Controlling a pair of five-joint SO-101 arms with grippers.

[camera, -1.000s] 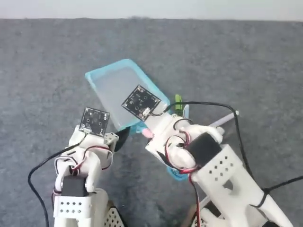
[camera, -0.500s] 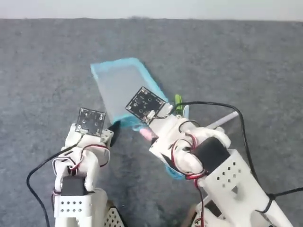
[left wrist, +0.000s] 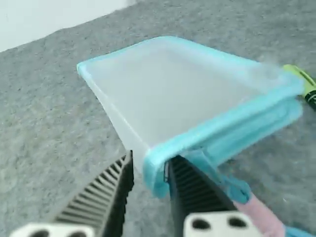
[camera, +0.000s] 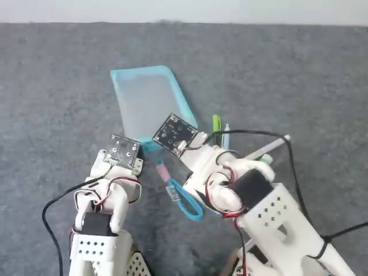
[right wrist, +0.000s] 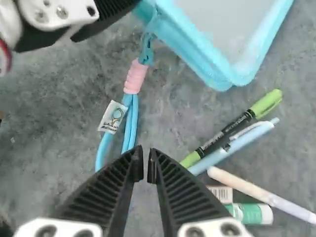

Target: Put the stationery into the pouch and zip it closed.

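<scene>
The pouch (camera: 146, 103), translucent with cyan trim, lies flat on the grey surface (camera: 299, 69) in front of both arms, with its zipper end facing them. Your left gripper (left wrist: 148, 168) is closing its fingers (left wrist: 192, 190) on the near corner of that cyan edge. From the left wrist view the mouth looks slightly parted along the double cyan band, though you cannot be sure of that from here. A blue wrist strap (right wrist: 129, 123) with a pink bead (right wrist: 135, 76) and a small tag trails from the zipper end onto the surface.

Your right gripper (right wrist: 144, 153) hangs over the strap loop with its fingers drawn nearly together and nothing between them. The stationery is all outside the pouch, just beside its right edge. A green marker (right wrist: 232, 129) and a light blue pen (right wrist: 234, 143) lie side by side and touching. A white pen (right wrist: 256, 192) and a green-and-white tube (right wrist: 247, 212) lie near them.
</scene>
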